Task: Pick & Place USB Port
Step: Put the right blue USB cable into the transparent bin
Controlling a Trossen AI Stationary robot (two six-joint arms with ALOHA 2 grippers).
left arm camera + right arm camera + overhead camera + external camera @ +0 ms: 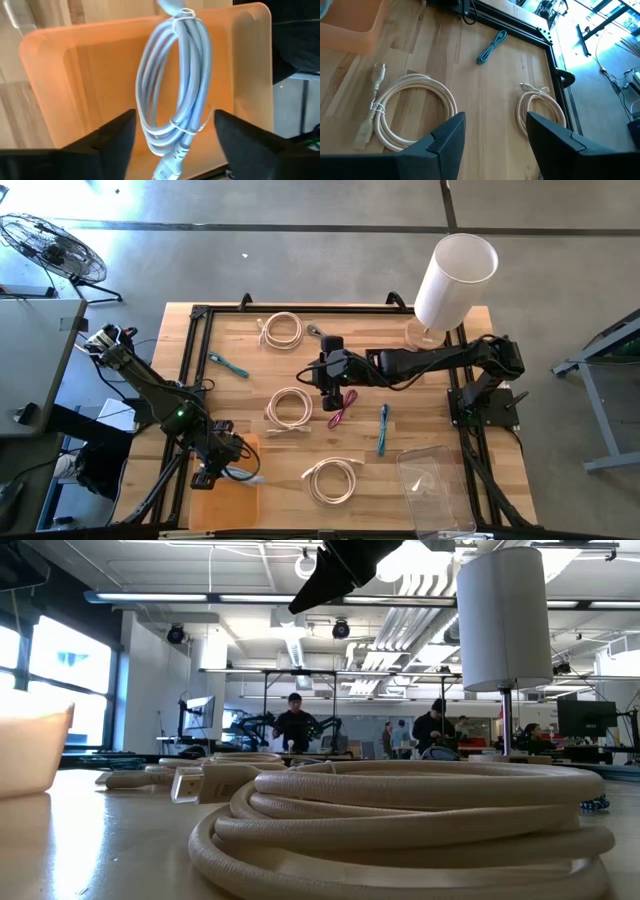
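A bundled light-blue USB cable (pixel 175 85) lies in the orange tray (pixel 75 65) at the table's near left (pixel 225 490). My left gripper (pixel 173 116) hangs over it, open, one finger on either side of the bundle's lower end without touching it; the high view shows the gripper (pixel 222 463) above the tray. My right gripper (pixel 333 392) is open and held above the table's middle, empty in its wrist view (pixel 495 120). Below it a cream cable coil (pixel 415 115) lies flat on the wood. A pink cable (pixel 342 410) lies beside the right gripper.
More cream coils lie at the far side (pixel 282 330) and the near middle (pixel 335 480). A teal cable (pixel 230 365), a blue cable (pixel 383 430) and a clear box (pixel 435 485) are also on the table. A white cylinder on a stand (pixel 455 275) rises at the far right. People stand in the room behind (pixel 295 725).
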